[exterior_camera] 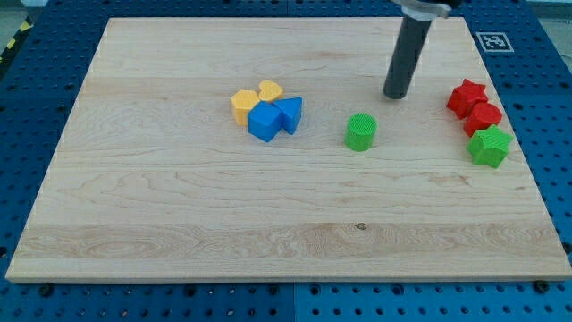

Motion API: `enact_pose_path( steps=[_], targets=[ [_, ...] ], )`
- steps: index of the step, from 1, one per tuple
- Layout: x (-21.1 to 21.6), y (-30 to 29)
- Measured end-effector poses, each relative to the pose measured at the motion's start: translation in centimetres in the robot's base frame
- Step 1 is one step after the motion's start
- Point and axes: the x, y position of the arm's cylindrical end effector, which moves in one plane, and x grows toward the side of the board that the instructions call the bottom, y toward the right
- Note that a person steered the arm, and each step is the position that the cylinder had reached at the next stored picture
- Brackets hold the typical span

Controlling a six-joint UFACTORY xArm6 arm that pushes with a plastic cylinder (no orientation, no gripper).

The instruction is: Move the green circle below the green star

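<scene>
A: Where's the green circle (361, 131) sitting?

B: On the bare wood right of the board's (179, 215) middle, apart from everything. The green star (490, 146) is well off toward the view's right, near the edge, touching the lower of two red blocks — a red star (466, 97) and below it a second red block (483, 117) whose shape I can't make out.

A: So which step is this?

B: The approach, I'd say — nothing has been pushed into place yet. My tip (395, 95) is just above and to the right of the circle, not touching it.

A: And the next move?

B: The circle has to travel right and toward the view's bottom, so my tip should get round to its upper-left side before pushing. From where it is now, a push would send it the wrong way.

A: The arm's pose?

B: The rod comes down from the view's top, leaning slightly. There's no claw on it, so nothing is grasped or released.

A: Anything else around?

B: A cluster left of centre: yellow hexagon (243, 105), yellow heart (270, 91), blue cube (264, 122), blue triangle (290, 114) — all out of the path.
</scene>
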Motion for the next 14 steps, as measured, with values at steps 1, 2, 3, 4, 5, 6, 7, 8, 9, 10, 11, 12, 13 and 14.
enact_pose_path(
  steps=[1, 2, 3, 4, 5, 6, 7, 8, 9, 10, 11, 12, 13, 14],
  targets=[
    [0.5, -3.2],
    [2.0, -3.6],
    [3.5, -4.5],
    [3.6, -5.1],
    [3.8, -7.2],
    [5.1, -5.7],
    [7.3, -4.0],
    [8.2, -5.9],
    [9.5, -6.4],
    [10.3, -1.4],
    [10.3, -0.4],
    [9.4, -0.9],
    [9.0, 0.2],
    [11.5, 1.8]
  ],
)
